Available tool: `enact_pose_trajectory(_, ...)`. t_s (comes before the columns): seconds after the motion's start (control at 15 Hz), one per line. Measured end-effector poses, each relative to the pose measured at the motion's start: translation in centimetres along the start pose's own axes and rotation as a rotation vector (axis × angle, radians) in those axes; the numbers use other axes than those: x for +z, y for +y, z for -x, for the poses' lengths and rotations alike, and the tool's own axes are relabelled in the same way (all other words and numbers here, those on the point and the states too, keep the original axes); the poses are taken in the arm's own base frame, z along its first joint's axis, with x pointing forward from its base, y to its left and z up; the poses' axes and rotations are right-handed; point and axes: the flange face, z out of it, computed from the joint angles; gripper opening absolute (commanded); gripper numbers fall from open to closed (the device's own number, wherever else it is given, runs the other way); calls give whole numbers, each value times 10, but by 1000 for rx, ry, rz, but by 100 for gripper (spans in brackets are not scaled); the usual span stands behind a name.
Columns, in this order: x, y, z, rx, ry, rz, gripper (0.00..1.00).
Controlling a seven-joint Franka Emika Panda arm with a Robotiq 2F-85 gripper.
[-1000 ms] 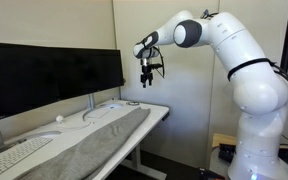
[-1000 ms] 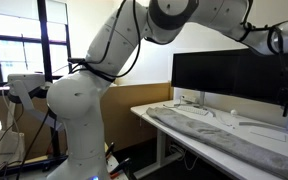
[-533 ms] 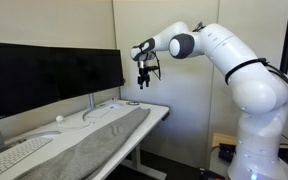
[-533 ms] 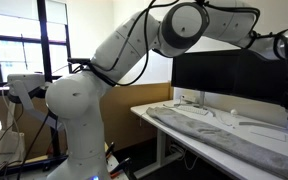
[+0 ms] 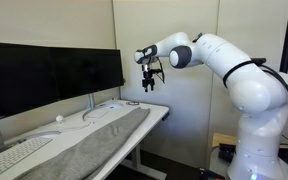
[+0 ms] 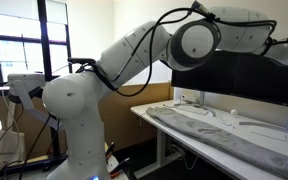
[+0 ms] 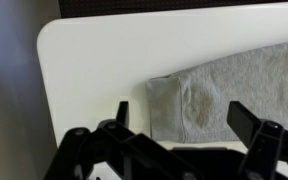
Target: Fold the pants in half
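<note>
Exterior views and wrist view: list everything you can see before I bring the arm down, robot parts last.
pants: 1, grey-taupe, laid flat along the desk
desk: 1, white, against the wall
keyboard: 1, white, on the desk beside the pants
monitors: 2, black, at the back of the desk
window: 1, dark-framed, behind the robot's base
robot arm: 1, white, beside the desk
gripper: 1, black, high above the desk's end, jaws open

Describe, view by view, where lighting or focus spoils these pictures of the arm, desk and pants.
In an exterior view the window glares brightly, and the arm looms large up close. In the wrist view the open end effector is dark and blurred; the pants look soft but readable.
</note>
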Motion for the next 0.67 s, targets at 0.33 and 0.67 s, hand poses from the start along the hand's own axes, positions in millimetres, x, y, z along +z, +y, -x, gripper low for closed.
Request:
enact_pose_trajectory(0.33,42,-27,-30,-29,-27,-32,100)
enact_pose_trajectory(0.67,66,-45,-53,24,-6,-13,100)
